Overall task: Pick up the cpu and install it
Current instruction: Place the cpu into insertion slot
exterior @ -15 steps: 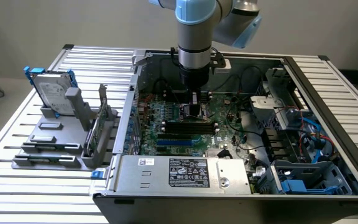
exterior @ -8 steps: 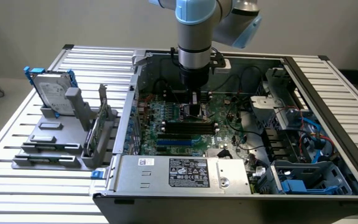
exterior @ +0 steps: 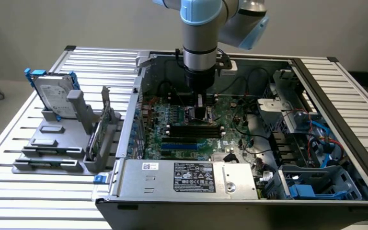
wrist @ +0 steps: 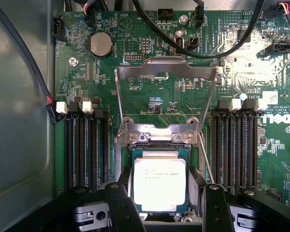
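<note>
wrist view has my gripper (wrist: 162,193) clamped on the cpu (wrist: 159,180), which lies squarely over the open socket (wrist: 159,139) on the motherboard (wrist: 150,101), the load plate (wrist: 166,67) swung open; whether the chip is fully seated i cannot tell. if i let go while it is tilted or a touch off-centre, i judge it could land crooked and bend the socket's contacts. a sideways drag could also catch the thin lever (wrist: 206,159) just beside the socket.
</note>
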### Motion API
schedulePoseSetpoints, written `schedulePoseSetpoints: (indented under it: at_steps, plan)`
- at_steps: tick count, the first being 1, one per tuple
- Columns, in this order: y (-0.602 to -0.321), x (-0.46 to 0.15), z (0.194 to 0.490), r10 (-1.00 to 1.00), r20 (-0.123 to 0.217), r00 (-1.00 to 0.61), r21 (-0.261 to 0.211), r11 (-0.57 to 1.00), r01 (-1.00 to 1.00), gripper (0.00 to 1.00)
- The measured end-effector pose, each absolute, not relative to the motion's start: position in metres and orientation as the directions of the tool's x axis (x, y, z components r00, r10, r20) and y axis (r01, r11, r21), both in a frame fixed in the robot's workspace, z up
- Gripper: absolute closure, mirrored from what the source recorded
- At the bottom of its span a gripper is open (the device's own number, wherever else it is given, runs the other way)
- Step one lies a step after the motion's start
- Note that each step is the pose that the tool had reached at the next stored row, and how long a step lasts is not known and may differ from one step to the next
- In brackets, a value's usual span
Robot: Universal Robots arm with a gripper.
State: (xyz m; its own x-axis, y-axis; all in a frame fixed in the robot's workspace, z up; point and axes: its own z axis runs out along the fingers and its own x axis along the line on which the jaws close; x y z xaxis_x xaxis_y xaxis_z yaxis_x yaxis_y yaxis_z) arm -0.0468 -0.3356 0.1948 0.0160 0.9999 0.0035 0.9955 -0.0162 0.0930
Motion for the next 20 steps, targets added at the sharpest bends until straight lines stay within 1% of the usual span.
schedulePoseSetpoints:
  at_steps: [20]
  plan:
    - [-0.3356, -0.0468, 0.1958, 1.000, 0.004, 0.016, 0.100, -0.016, 0.995, 0.45]
